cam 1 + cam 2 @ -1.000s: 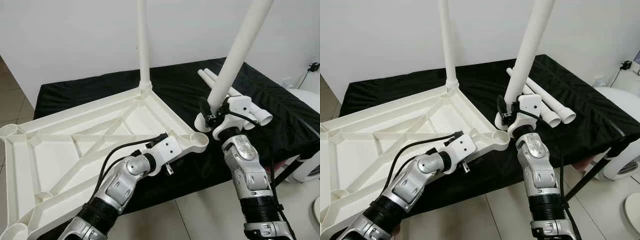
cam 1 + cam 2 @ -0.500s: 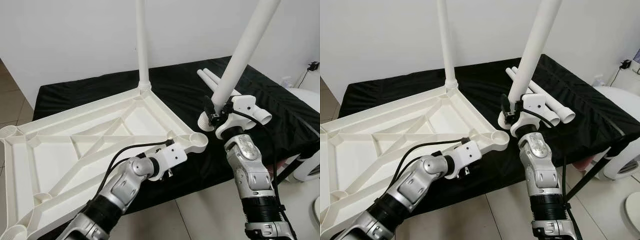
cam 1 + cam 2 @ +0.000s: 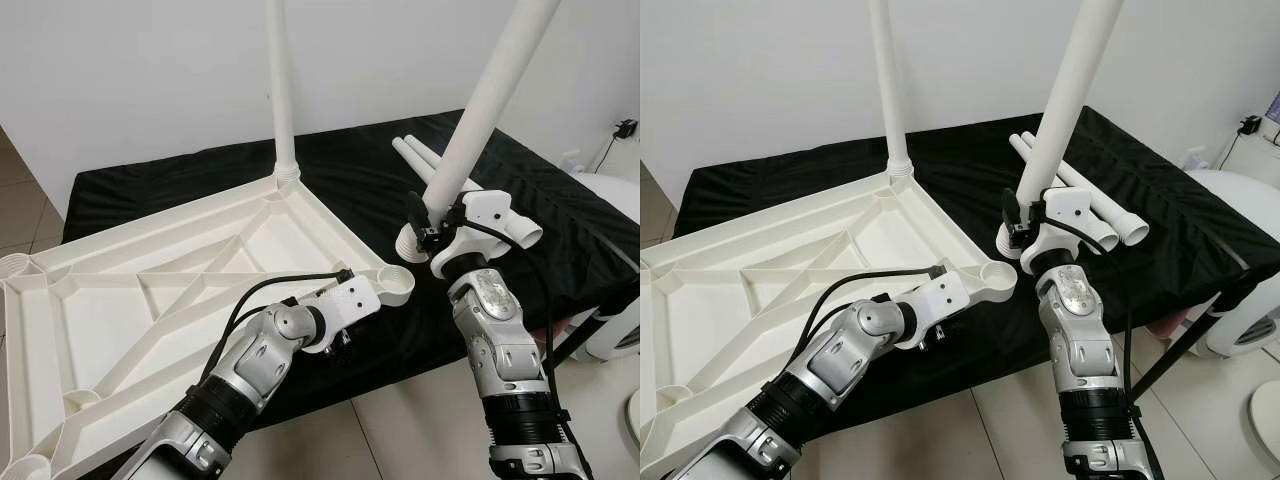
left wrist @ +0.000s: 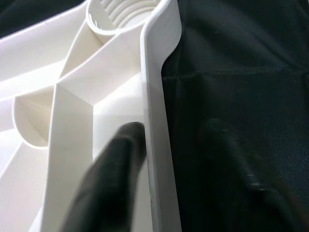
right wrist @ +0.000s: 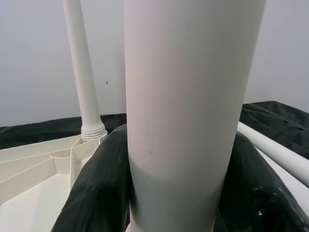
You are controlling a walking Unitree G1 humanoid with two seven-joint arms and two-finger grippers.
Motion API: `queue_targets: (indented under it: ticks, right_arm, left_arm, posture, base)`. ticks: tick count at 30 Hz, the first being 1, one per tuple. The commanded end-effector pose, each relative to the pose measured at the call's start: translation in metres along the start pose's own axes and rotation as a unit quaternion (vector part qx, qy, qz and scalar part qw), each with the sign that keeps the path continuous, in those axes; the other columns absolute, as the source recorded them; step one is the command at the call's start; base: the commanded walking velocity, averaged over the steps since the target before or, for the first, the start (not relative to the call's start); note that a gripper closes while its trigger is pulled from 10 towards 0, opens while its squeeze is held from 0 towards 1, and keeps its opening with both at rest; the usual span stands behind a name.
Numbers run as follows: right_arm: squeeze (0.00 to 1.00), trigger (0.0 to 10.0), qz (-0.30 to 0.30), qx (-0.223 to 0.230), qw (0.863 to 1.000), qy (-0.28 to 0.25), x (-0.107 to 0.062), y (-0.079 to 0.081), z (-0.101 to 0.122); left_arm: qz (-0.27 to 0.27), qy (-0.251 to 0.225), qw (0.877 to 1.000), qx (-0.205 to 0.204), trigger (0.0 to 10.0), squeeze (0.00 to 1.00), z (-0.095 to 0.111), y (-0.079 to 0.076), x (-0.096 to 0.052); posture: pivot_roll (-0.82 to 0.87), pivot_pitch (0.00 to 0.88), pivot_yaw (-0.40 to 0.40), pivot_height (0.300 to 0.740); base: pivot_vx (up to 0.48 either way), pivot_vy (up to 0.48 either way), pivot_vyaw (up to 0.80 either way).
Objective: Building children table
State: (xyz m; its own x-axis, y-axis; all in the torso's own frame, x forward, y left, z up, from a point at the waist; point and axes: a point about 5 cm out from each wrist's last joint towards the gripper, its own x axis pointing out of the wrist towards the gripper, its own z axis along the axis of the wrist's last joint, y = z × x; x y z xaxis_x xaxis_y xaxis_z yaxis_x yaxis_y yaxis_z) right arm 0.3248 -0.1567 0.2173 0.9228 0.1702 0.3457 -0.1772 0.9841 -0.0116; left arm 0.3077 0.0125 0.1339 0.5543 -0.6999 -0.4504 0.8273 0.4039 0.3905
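Observation:
The white tabletop [image 3: 150, 290] lies upside down on a black cloth, and one white leg [image 3: 281, 90] stands upright in its far corner. My right gripper [image 3: 432, 225] is shut on a second leg [image 3: 480, 110], which is tilted. That leg's flanged foot [image 3: 405, 243] hovers just beyond the near-right corner socket [image 3: 398, 285]. My left gripper [image 4: 178, 140] is open and straddles the tabletop's rim [image 4: 159, 96] a little short of that socket. One finger [image 4: 116, 169] is inside the rim and the other is outside, over the cloth.
Two spare legs [image 3: 430, 165] lie on the black cloth [image 3: 170, 185] behind my right gripper. A white wall stands behind. Tiled floor [image 3: 400, 420] lies in front. At the right edge are a white rounded object [image 3: 620, 200] and a black slanted rod [image 3: 590, 330].
My left gripper has slid along the near rim toward the corner socket and now sits over the rim. My right gripper shifted slightly right with the leg, then held still.

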Motion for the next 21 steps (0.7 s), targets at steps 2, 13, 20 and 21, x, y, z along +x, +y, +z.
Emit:
queue_targets:
  ticks: [2,13,20,21]
  right_arm:
    - [0.00,10.0,0.003,-0.004,1.000,-0.003,-0.002,0.002,0.002]
    - [0.00,10.0,0.017,-0.003,1.000,0.006,-0.006,0.005,-0.001]
    - [0.00,10.0,0.035,-0.006,0.999,0.017,-0.007,0.006,-0.004]
    - [0.00,10.0,0.035,-0.006,0.999,0.017,-0.007,0.006,-0.004]
  left_arm:
    - [-0.004,0.022,1.000,-0.005,4.0,0.00,-0.009,-0.002,0.001]
    - [-0.005,0.031,0.999,-0.016,4.2,0.00,-0.016,-0.001,-0.002]
    - [-0.007,0.044,0.999,-0.015,10.0,0.00,-0.025,-0.001,-0.006]
    - [-0.007,0.044,0.999,-0.015,10.0,0.00,-0.025,-0.001,-0.006]
  posture:
    - [-0.11,0.037,0.077,0.740]
    - [-0.12,0.032,0.075,0.740]
    - [-0.12,0.033,0.064,0.740]
    - [-0.12,0.033,0.064,0.740]
  base:
    - [0.000,0.000,0.00]
    - [0.000,0.000,0.00]
    - [0.000,0.000,0.00]
    - [0.000,0.000,0.00]
